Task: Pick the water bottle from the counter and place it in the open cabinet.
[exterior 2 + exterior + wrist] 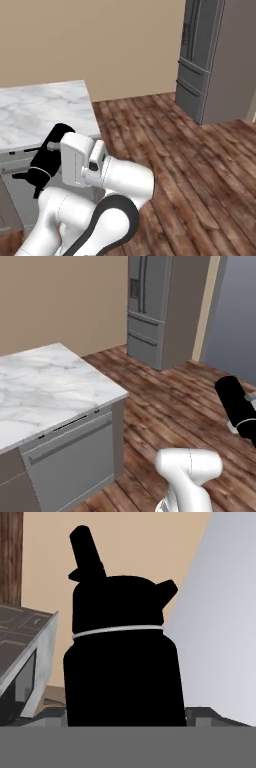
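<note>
The water bottle (122, 662) is all black, with a thin white ring under its cap and two separate stubs on top, and it fills the middle of the hand view at very close range. In the right base view the water bottle (49, 156) hangs tilted in the air beside the counter's edge, with my gripper (56, 159) shut on it from the white hand. It also shows at the right edge of the left base view as a black cylinder (236, 401) above the floor. The white marble counter (45, 381) (40, 110) lies bare. The open cabinet's opening is out of view.
A grey dishwasher front (70, 466) sits under the counter. A grey fridge (150, 306) (215, 55) stands against the beige wall across the wooden floor (190, 165). In the hand view a grey appliance (25, 657) is at the left, below a dark brown wooden strip (10, 557).
</note>
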Motion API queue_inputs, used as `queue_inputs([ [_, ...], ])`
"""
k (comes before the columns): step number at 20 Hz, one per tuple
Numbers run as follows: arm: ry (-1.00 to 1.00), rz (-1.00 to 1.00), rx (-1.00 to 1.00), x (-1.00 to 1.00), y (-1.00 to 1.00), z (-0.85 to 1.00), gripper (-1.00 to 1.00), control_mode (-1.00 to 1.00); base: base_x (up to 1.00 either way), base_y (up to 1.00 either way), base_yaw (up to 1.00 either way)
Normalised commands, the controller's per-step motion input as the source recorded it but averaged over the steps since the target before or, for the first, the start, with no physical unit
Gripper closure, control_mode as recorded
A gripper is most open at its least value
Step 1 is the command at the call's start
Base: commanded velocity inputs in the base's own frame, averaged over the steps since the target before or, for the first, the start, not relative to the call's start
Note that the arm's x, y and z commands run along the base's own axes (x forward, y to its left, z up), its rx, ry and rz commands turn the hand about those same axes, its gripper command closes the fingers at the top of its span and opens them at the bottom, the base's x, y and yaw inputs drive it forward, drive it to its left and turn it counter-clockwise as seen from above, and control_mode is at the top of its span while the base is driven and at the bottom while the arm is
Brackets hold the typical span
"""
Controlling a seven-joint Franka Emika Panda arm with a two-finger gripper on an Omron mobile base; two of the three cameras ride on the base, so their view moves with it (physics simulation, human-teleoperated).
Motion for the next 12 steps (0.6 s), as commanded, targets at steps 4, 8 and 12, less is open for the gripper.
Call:
queue_inputs([
  [4,0.00,0.00,0.00,0.00,0.00,0.00,1.00,1.00,-0.10,-0.09,-0.29],
  [8,0.00,0.00,0.00,0.00,0.00,0.00,1.00,1.00,-0.13,-0.08,-0.29],
  [12,0.00,0.00,0.00,0.00,0.00,0.00,1.00,1.00,-0.11,-0.08,-0.29],
])
